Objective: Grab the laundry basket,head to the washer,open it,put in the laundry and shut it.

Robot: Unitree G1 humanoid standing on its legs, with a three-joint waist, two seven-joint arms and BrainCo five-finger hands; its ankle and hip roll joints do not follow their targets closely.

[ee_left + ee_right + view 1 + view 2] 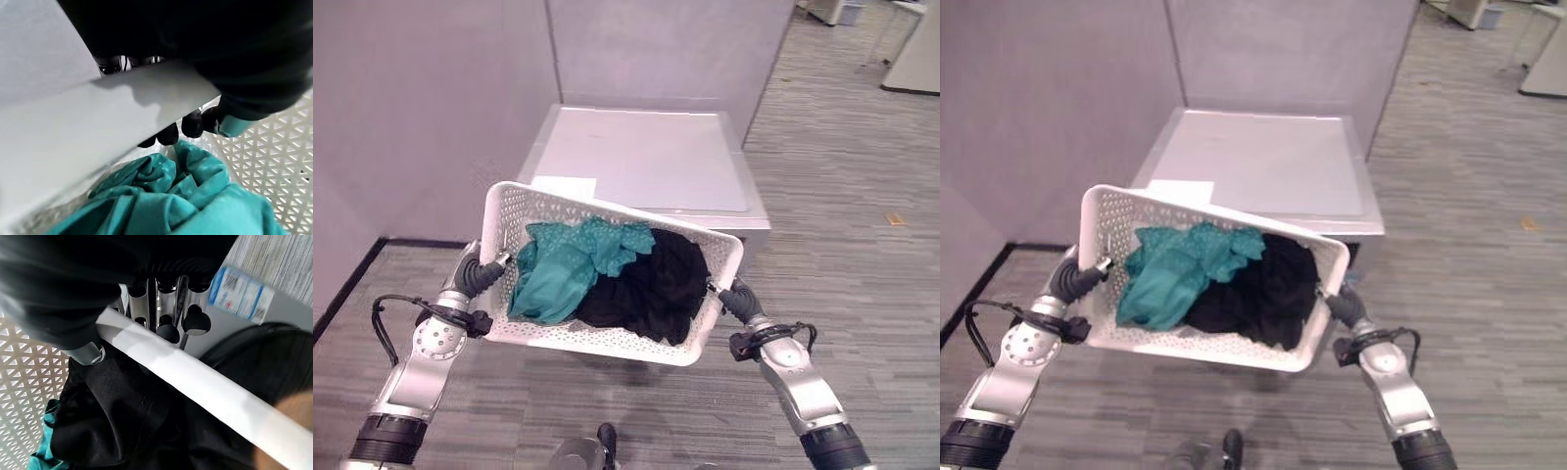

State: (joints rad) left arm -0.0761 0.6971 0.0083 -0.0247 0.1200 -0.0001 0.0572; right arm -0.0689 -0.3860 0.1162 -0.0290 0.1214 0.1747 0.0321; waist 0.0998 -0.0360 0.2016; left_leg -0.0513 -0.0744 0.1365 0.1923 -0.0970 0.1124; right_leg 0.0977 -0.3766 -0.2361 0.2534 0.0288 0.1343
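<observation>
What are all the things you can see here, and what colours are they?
Laundry basket: one, white with small holes, carried tilted between both hands in front of the washer.
Teal cloth: one, teal, in the basket's left part.
Black cloth: one, black, in the basket's right part.
Washer: one, light grey, against the wall, door shut as far as the right wrist view shows.
Left hand: dark fingertips curled over the basket's left rim.
Right hand: fingers hooked round the basket's right rim.

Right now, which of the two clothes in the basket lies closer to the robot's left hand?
The teal garment: it lies at the white basket's end gripped by the left hand, while the black garment fills the end by the right hand.
</observation>
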